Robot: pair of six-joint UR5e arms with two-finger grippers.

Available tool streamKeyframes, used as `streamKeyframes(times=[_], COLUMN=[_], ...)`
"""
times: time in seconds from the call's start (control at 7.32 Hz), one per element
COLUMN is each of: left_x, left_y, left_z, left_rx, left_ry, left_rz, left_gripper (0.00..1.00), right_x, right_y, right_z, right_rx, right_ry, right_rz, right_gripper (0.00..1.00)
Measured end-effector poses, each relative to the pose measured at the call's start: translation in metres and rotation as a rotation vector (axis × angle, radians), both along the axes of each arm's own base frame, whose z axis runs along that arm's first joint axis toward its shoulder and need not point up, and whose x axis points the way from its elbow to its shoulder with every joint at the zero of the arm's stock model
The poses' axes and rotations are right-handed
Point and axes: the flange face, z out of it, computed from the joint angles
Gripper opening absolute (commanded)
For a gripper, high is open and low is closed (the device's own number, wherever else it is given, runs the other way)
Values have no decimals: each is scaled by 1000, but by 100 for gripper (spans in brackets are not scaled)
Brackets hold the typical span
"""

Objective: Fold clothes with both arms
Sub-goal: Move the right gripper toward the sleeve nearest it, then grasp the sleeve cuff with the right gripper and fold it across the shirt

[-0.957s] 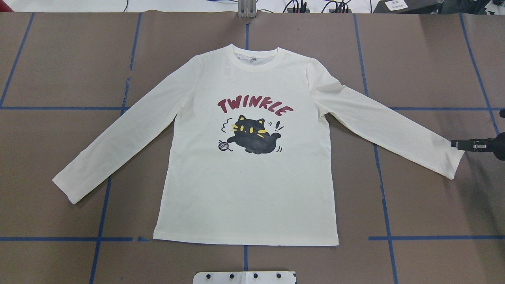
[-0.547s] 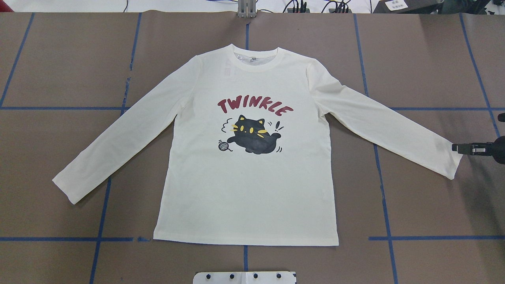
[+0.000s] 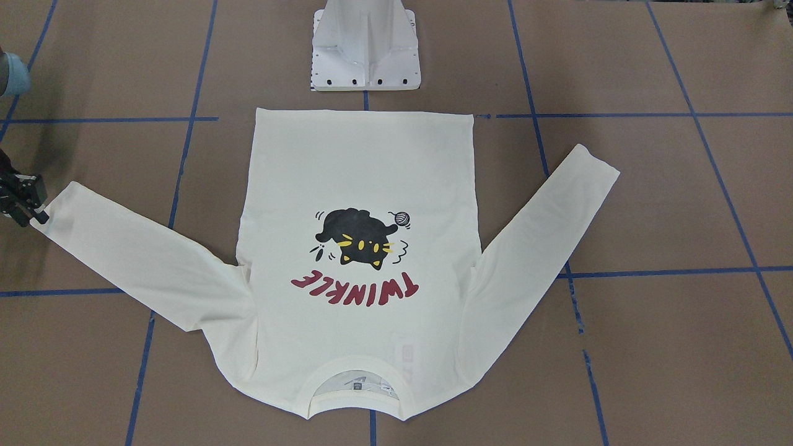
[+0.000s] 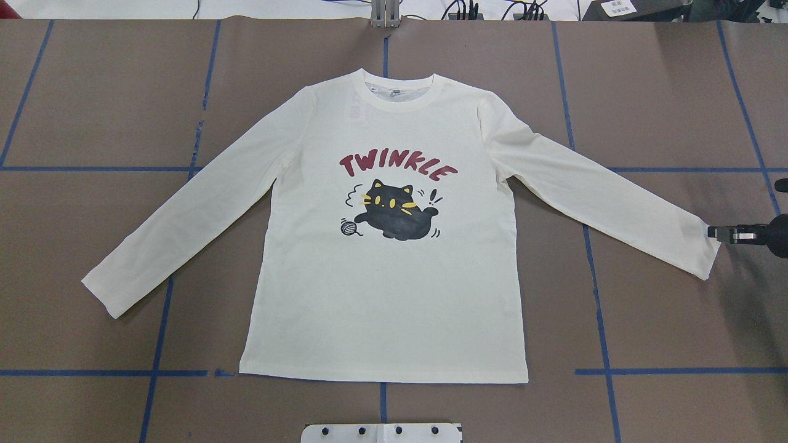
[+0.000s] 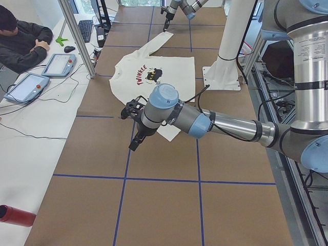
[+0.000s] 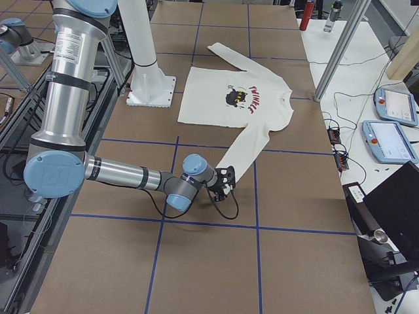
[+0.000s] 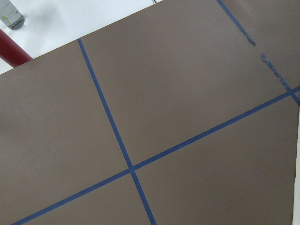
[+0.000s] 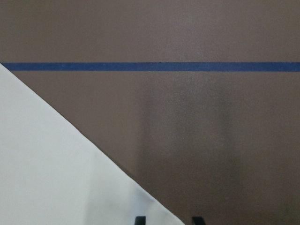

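Overhead exterior is showing the shirt (image 4: 381, 295) lying flat and print-up in the middle of the table (image 4: 92, 92), sleeves spread. The right gripper (image 4: 713, 232) is hovering at the cuff on the robot's right, its fingertips (image 8: 139, 219) standing parted in the wrist view, one over the cloth, seemingly gripping nothing. The left gripper (image 5: 134, 141) is hanging above the table, apart from the other sleeve — parted or closed, I cannot tell.

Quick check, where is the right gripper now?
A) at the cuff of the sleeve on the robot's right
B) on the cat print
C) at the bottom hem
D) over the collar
A: the right gripper is at the cuff of the shirt, on its outstretched sleeve.
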Motion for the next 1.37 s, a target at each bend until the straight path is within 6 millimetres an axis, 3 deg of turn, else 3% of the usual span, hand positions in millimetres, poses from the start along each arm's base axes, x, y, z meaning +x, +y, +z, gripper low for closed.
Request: streamKeyframes(times=[0.41, 0.68, 0.82, 1.23, 1.37], left_x=[0, 0, 0, 0, 0], left_y=[0, 0, 0, -1, -1], left_z=[0, -1, -1, -1, 0], left_rx=[1, 1, 1, 0, -1], left_ry=[1, 1, 1, 2, 2], left_rz=[0, 0, 0, 0, 0], left_gripper=[100, 100, 100, 100, 100], right_x=[-5, -8, -12, -29, -47], right_y=[1, -2, -8, -33, -57], right_z=[-1, -19, -49, -189, -241], right_rx=[8, 17, 4, -75, -97], right_ry=[6, -5, -1, 52, 67], right_rz=[-7, -16, -21, -19, -15], right_gripper=[0, 0, 0, 0, 0])
